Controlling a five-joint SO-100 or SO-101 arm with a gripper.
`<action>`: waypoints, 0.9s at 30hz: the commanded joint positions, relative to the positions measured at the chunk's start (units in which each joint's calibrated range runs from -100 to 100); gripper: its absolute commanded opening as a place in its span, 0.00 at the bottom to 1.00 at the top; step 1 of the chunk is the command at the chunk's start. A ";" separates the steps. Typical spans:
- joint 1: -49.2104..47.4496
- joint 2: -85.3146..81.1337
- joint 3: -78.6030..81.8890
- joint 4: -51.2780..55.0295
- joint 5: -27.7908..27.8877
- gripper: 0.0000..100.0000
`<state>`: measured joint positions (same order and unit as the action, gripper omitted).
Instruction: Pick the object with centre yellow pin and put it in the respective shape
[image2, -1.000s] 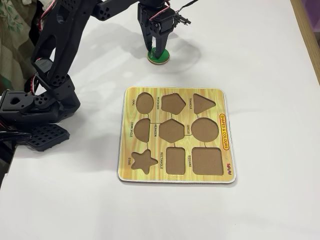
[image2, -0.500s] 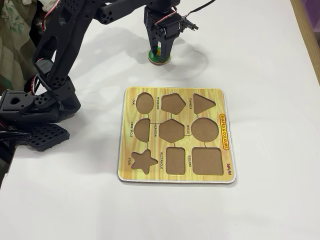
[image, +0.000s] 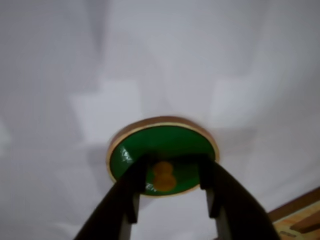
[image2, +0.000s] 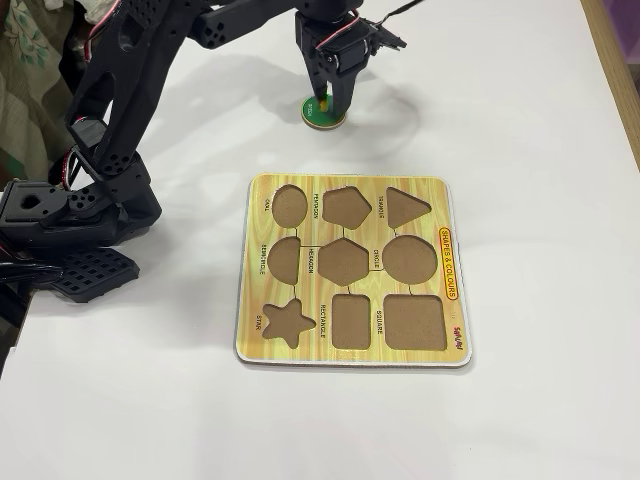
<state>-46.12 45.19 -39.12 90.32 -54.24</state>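
Note:
A round green piece (image: 160, 142) with a yellow centre pin (image: 164, 176) lies flat on the white table. It also shows in the fixed view (image2: 312, 116), at the far side beyond the puzzle board. My gripper (image: 172, 165) is lowered over it, with one dark finger on each side of the pin and a gap on both sides; it is open. In the fixed view my gripper (image2: 326, 102) points straight down onto the piece and the pin shows between the fingers. The wooden shape board (image2: 442, 205) has an empty circle recess (image2: 410, 260).
The board holds several other empty recesses, among them a star (image2: 288, 322), a square (image2: 413, 322) and a triangle (image2: 408, 205). A corner of the board shows in the wrist view (image: 300, 215). The arm's base (image2: 70, 215) stands at the left. The table edge (image2: 612, 60) runs along the right.

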 joint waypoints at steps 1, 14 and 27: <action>-0.66 -1.26 -2.79 -2.24 -0.10 0.13; -0.27 -1.00 -1.71 -1.29 -0.21 0.12; 0.61 1.76 -1.80 0.52 0.16 0.12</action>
<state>-46.30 46.99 -39.84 90.49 -54.29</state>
